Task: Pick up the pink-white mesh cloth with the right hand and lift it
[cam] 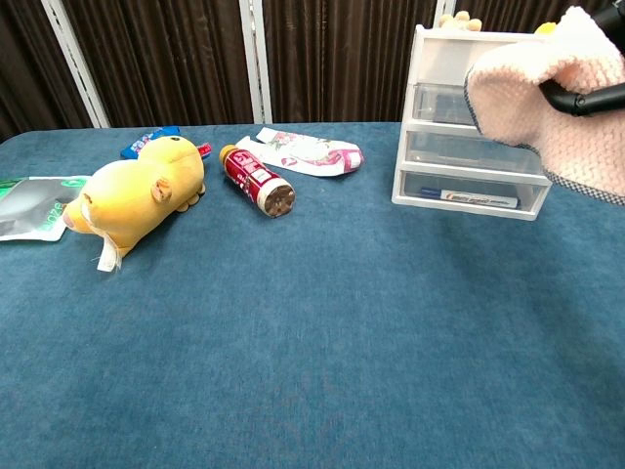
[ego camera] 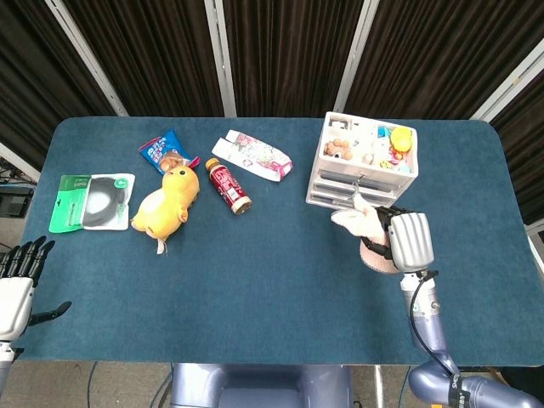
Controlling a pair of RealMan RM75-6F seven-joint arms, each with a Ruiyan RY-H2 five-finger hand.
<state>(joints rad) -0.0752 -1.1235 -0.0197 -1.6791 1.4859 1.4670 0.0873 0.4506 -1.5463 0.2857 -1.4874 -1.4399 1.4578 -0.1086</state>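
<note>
The pink-white mesh cloth (ego camera: 360, 226) hangs in the air, gripped by my right hand (ego camera: 406, 240), just in front of the drawer unit. In the chest view the cloth (cam: 532, 103) fills the upper right corner, well above the table, with dark fingers (cam: 576, 97) of my right hand wrapped into it. My left hand (ego camera: 19, 276) is at the table's near left corner, fingers spread and holding nothing.
A white drawer unit (ego camera: 365, 166) with small toys on top stands right behind the cloth. A yellow plush duck (ego camera: 167, 201), a red bottle (ego camera: 228, 185), a snack bag (ego camera: 166, 151), a pink-white packet (ego camera: 252, 155) and a green pouch (ego camera: 92, 201) lie on the left half.
</note>
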